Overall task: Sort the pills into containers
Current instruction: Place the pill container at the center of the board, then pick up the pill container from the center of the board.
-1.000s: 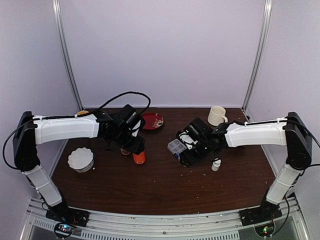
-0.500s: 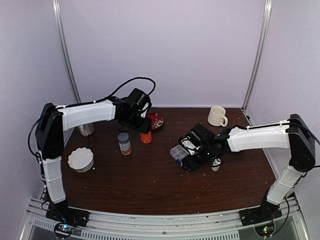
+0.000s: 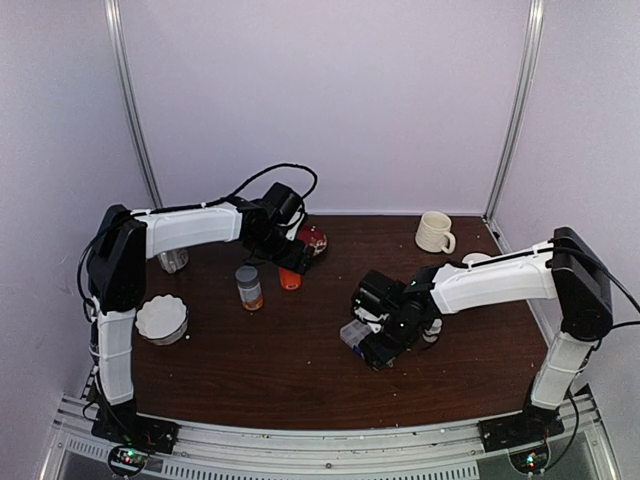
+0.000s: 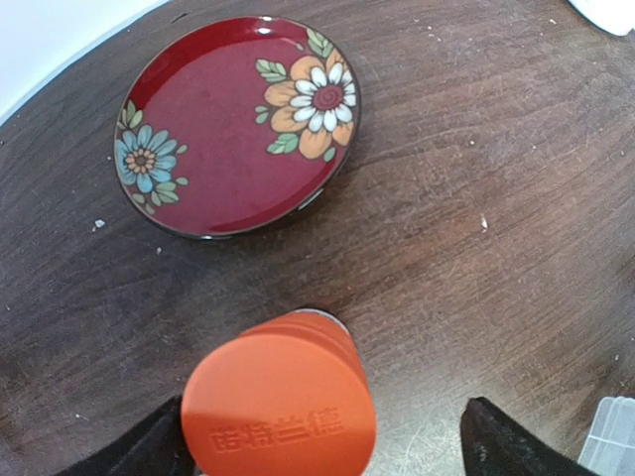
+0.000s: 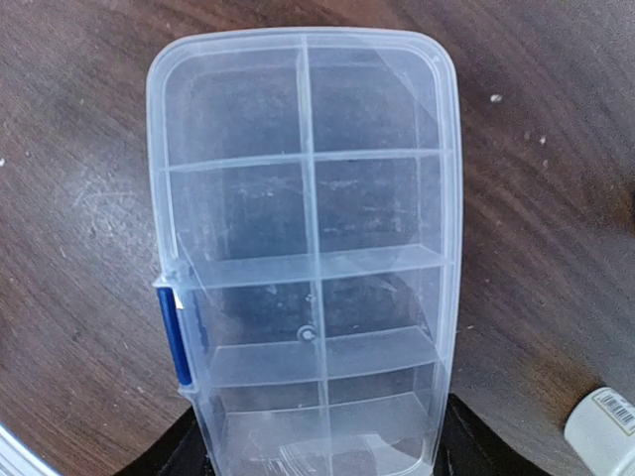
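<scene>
Organiser box (image 5: 308,248) is pinched at its near end by the right gripper (image 5: 322,451), with the dark fingers (image 5: 171,461) pressed against both long sides of the clear plastic. Ten small compartments (image 5: 238,203) in two columns are seen through it, and a blue latch (image 5: 175,337) is fixed on one long edge. One tiny pale dot (image 5: 309,334) is noticed at a middle divider; whether it is a pill cannot be told. The box is found well apart from the red floral plate (image 4: 238,129), to its near right, and whether it is lifted off the dark table (image 3: 300,385) cannot be told. A white bottle (image 5: 603,426) with a barcode label is glimpsed farther from the plate still.

Over at the plate now: an orange-capped bottle (image 4: 280,402) is stood upright just beside the plate's near rim. The left gripper (image 4: 327,451) is hung over that cap with its fingers (image 4: 501,446) spread wide, one right at the cap's side, the other well clear. Whitish specks (image 4: 96,225) are scattered around the plate, too small to be named. An amber bottle (image 3: 248,287) with a grey cap is stood to the plate's near left, a white fluted bowl (image 3: 162,318) farther that way, and a cream mug (image 3: 434,231) off to the plate's right.
</scene>
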